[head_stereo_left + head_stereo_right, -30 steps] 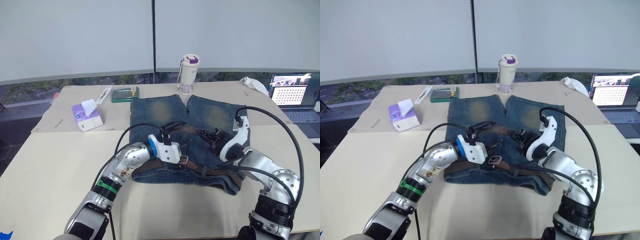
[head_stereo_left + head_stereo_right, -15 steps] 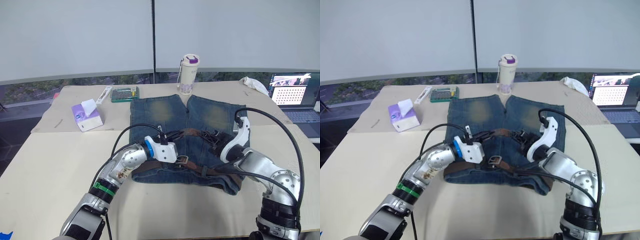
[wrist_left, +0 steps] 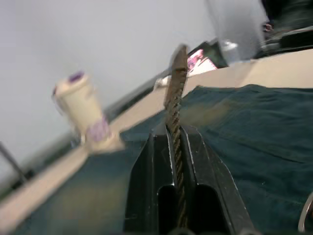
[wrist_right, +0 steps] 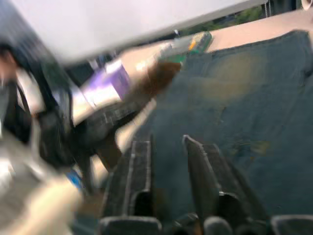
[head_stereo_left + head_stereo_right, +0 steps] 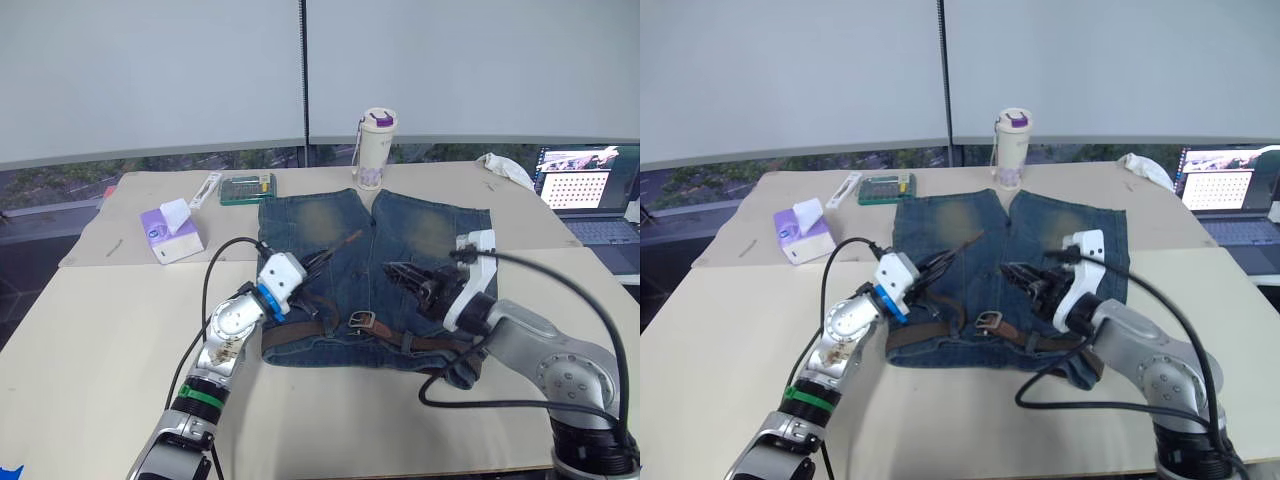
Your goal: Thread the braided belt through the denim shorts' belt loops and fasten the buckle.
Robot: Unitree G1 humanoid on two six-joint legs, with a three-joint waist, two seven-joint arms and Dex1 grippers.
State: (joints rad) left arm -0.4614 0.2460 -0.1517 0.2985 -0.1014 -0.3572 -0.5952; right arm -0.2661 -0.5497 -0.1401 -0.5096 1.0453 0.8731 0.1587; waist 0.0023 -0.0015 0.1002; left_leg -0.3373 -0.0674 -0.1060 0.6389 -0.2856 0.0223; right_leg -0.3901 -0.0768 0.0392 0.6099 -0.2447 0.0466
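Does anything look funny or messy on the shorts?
Yes. The braided belt lies along the waist of the denim shorts, but its free end sticks up off the cloth, pinched in the left gripper. The buckle sits unfastened at the middle.

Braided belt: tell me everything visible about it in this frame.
The braided belt is a narrow dark brown woven strap lying along the waistband of the denim shorts, its small metal buckle near the middle. Its free tail rises off the denim, clamped between the fingers of the left end effector. The right end effector hovers open nearby, apart from it.
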